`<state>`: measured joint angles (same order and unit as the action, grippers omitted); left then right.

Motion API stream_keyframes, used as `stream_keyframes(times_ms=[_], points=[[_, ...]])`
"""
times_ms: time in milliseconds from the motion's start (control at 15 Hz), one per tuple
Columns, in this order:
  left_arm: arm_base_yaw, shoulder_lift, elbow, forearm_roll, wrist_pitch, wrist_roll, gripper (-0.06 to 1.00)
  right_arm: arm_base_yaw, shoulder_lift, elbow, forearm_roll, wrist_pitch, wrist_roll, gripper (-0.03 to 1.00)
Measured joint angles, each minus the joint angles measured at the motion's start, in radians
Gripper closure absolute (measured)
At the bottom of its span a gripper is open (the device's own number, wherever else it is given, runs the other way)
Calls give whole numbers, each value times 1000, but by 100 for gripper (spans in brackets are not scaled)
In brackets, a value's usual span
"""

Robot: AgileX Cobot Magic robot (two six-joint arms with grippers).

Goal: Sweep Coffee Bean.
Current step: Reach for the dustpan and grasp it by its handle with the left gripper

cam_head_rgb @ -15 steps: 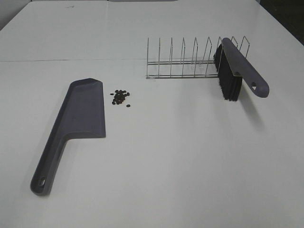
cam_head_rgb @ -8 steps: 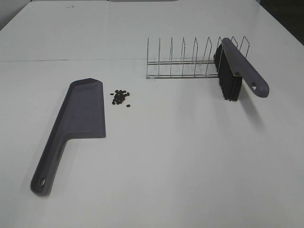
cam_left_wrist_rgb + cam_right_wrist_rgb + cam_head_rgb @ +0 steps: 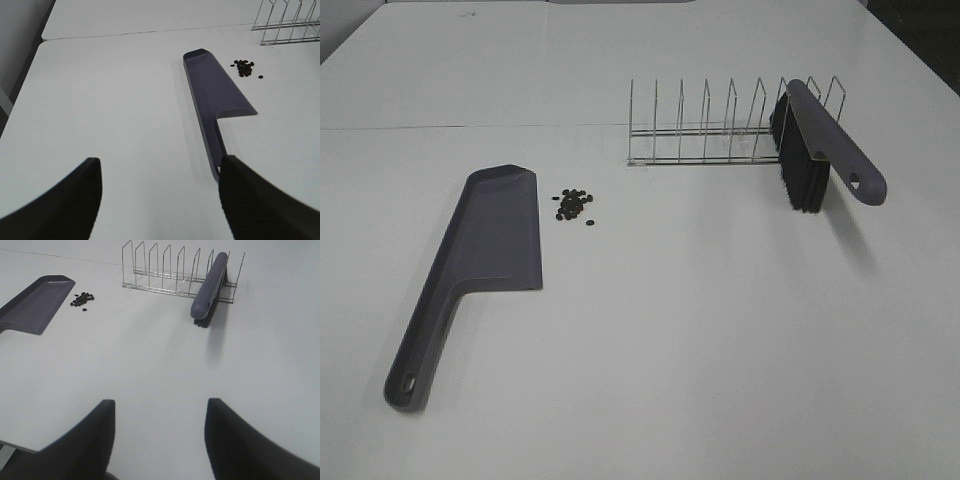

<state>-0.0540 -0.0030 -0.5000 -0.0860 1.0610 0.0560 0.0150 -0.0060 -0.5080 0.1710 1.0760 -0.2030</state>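
Observation:
A loose cluster of coffee beans [image 3: 572,203] lies on the white table just right of the purple dustpan [image 3: 485,250], which lies flat with its handle toward the front. The beans [image 3: 243,68] and dustpan [image 3: 215,95] also show in the left wrist view, the beans [image 3: 82,299] and dustpan [image 3: 35,302] in the right wrist view. A purple brush [image 3: 820,145] with black bristles leans in the wire rack [image 3: 705,125]. My left gripper [image 3: 160,200] is open with nothing between its fingers, short of the dustpan handle. My right gripper [image 3: 159,440] is open and empty, well short of the brush [image 3: 210,287].
The wire rack [image 3: 170,270] stands at the back right of the table, its slots empty except for the brush. A seam [image 3: 470,127] runs across the white table behind the dustpan. Neither arm appears in the exterior high view.

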Motion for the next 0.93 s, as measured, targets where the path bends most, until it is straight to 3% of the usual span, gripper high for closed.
stream_keyframes(times_ms=[933], points=[[0, 0, 0, 0, 0, 0, 33, 0, 0, 0, 0, 0, 0, 52]])
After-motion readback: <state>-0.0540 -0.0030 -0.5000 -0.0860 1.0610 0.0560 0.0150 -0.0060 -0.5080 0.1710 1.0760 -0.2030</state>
